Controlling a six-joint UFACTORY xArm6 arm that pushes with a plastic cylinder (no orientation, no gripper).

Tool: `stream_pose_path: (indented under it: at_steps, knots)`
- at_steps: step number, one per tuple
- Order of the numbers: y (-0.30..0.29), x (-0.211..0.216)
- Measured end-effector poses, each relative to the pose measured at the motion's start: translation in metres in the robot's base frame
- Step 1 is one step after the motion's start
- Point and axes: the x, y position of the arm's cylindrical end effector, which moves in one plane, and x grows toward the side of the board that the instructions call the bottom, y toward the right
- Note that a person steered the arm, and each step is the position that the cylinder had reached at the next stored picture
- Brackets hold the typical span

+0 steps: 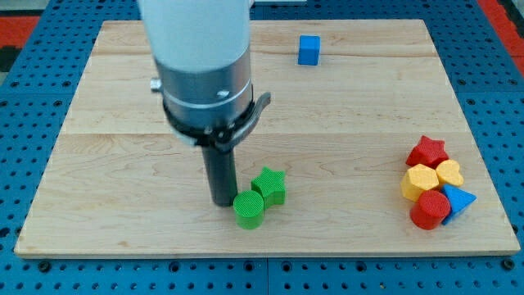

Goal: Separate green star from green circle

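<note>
My tip (222,201) rests on the board (123,123), holding nothing, just left of the green circle (249,209). The green star (269,185) touches the circle's far right.

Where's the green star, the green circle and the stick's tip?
green star (269,185), camera view, its top face.
green circle (249,207), camera view, its top face.
my tip (222,201), camera view, the rod's bottom end.

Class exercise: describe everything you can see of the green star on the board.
The green star is a small, thick, star-shaped block, matte green all over, lying flat on the wooden board near the view's bottom centre. Its lower-left side touches the green circle. My tip stands just to its left, beside the circle; whether it touches the star cannot be told.
</note>
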Motion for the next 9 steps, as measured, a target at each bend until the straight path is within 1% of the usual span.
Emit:
stream_pose_path:
  at_steps: [1,2,3,6,7,8,9]
  knots:
    - [0.0,0.039]
    - [0.004,0.058]
    - [0.021,0.054]
    - [0.017,-0.001]
    - [0.018,-0.013]
    - [0.036,-0.02]
    - [0.066,-0.026]
